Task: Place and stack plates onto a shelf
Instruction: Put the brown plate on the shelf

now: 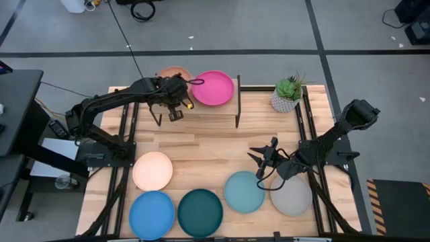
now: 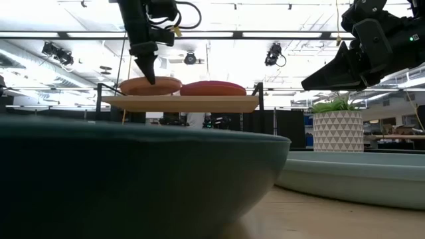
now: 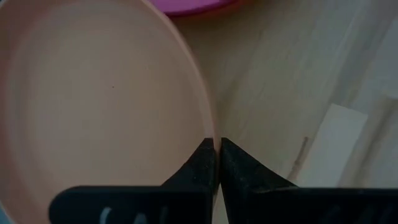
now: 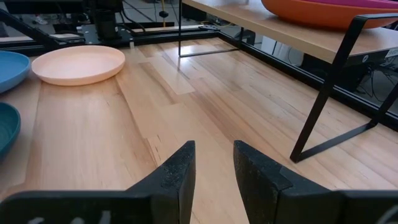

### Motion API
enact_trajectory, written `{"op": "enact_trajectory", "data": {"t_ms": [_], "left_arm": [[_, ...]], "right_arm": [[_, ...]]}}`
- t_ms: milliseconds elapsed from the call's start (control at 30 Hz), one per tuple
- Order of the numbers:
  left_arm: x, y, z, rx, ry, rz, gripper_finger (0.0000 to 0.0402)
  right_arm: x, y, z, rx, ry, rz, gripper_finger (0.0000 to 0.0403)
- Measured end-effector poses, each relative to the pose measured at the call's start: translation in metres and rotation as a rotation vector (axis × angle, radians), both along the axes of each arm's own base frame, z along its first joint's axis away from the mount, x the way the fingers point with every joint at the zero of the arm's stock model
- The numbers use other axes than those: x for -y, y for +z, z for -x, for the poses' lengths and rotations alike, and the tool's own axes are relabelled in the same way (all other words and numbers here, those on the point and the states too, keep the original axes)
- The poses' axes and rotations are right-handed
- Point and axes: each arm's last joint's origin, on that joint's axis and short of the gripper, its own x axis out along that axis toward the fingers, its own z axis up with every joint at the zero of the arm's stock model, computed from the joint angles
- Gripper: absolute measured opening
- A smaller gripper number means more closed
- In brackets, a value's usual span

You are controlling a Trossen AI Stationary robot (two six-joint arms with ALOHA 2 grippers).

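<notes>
The shelf (image 1: 201, 107) stands at the table's far side. On its left part lies the tan plate (image 1: 173, 71) (image 2: 151, 85). On its right part the pink plate (image 1: 213, 87) (image 2: 214, 87) lies on the orange plate (image 4: 311, 14). My left gripper (image 1: 177, 95) (image 2: 150, 74) is over the shelf, shut on the tan plate (image 3: 93, 106). My right gripper (image 1: 264, 158) (image 4: 214, 163) hangs open above the bare tabletop, touching nothing. The cream (image 1: 152, 170), blue (image 1: 152, 214), dark teal (image 1: 200, 212), light blue (image 1: 244, 191) and grey (image 1: 293, 195) plates lie on the table. My left gripper pinches the tan plate's rim (image 3: 213, 132) on its near side, one finger (image 3: 198, 163) over the plate's hollow and one outside it. The fingers come from above, pointing down. The plate lies tilted on the shelf's top (image 2: 179, 103).
A potted plant (image 1: 287, 94) stands right of the shelf at the far edge. The shelf's black legs (image 4: 323, 99) rise from the tabletop. Bare wood (image 1: 208, 151) lies between the shelf and the row of plates along the near edge.
</notes>
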Motion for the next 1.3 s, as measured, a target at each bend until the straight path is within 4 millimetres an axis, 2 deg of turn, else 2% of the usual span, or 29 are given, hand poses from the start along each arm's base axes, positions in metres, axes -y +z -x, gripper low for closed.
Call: {"op": "enact_trajectory", "data": {"t_ms": [500,600,733,900,1100,1300], "left_arm": [[0.005,-0.006,0.007,-0.107,0.033,0.029,0.0015],[0.005,-0.011,0.001,-0.108,0.014,0.07,0.0015],[0.002,-0.028,-0.01,-0.175,-0.004,0.106,0.0015],[0.004,-0.037,-0.023,-0.222,-0.065,0.037,0.0016],[0.014,-0.027,-0.029,-0.193,-0.135,0.085,0.0018],[0.015,-0.019,-0.028,-0.188,-0.115,0.114,0.0019]], "right_arm": [[0.0,0.001,0.0,0.007,-0.005,0.002,0.0116],[0.0,0.001,0.0,0.006,-0.004,0.006,0.0116],[0.0,0.002,-0.001,0.006,0.001,0.017,0.0116],[0.0,0.002,-0.001,0.004,0.002,0.022,0.0116],[0.0,0.002,-0.001,0.003,0.003,0.022,0.0116],[0.0,0.002,-0.001,0.003,0.008,0.018,0.0116]]}}
